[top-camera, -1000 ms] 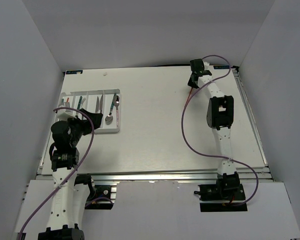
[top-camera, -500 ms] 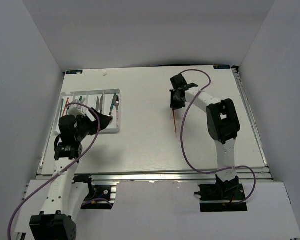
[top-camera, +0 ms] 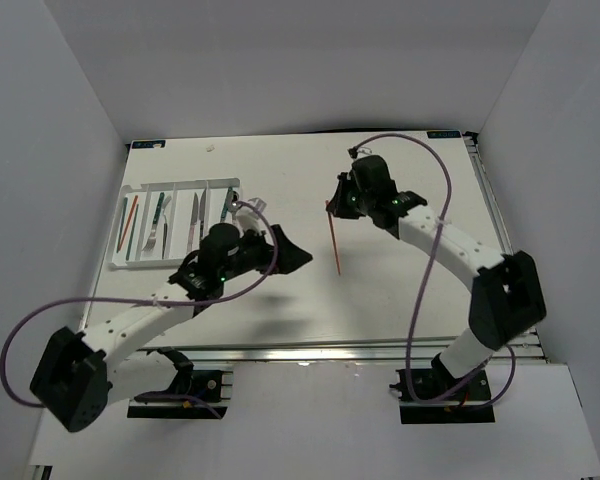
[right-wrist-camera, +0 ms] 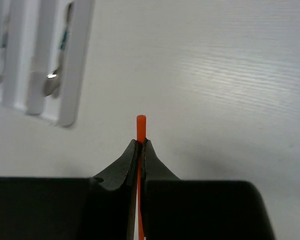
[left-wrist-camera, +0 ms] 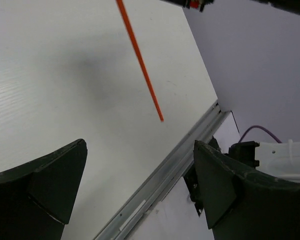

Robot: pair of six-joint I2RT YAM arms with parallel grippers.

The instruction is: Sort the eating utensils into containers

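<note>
Nearest, the left gripper (top-camera: 292,255) hangs over the white, faintly grained table (top-camera: 280,310), just right of the tray. Its two dark, blunt plastic fingers (left-wrist-camera: 55,182) are spread wide with nothing between them.

Beyond it, near the middle of the table, is one thin, straight red chopstick (top-camera: 334,240). The right gripper (top-camera: 342,200) pinches it near its upper end between two black tapered jaws pressed tight. The stick slants down with its lower tip clear of the surface.

Farther left lies one flat white plastic tray (top-camera: 180,184), split by raised ridges into long narrow slots. It holds a second red chopstick (top-camera: 131,220), a teal-handled fork (top-camera: 158,222) and a slim metal knife (top-camera: 193,216), each in its own slot. More pieces in the rightmost slot are too small to count.
</note>
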